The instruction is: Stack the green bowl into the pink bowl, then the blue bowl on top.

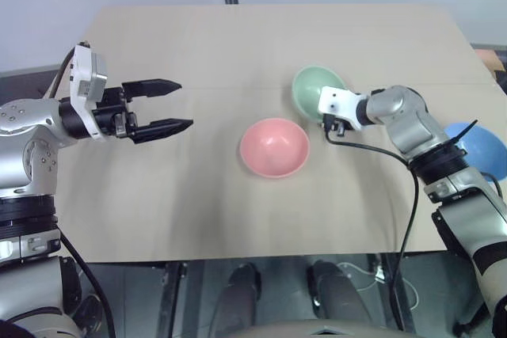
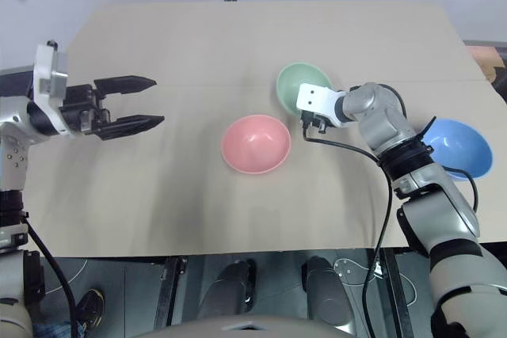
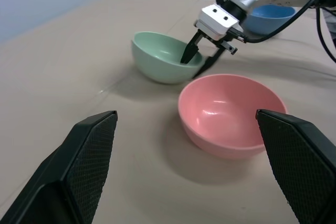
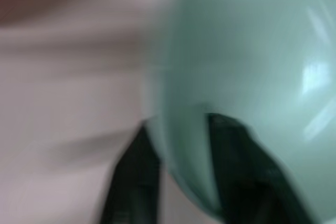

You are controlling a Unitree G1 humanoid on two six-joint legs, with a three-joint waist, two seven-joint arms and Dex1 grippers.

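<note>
Green bowl (image 1: 314, 89) upright on the table (image 1: 198, 45), just beyond the pink bowl (image 1: 274, 146). Looks light, stiff, smooth plastic, likely slippery; best pinched at the thin rim. Right gripper (image 3: 198, 60) closing there, one finger inside the wall, one outside. Blue bowl (image 2: 459, 146) well apart at the right edge. Left gripper (image 1: 166, 106) hovering, jaws wide, holding nothing.
</note>
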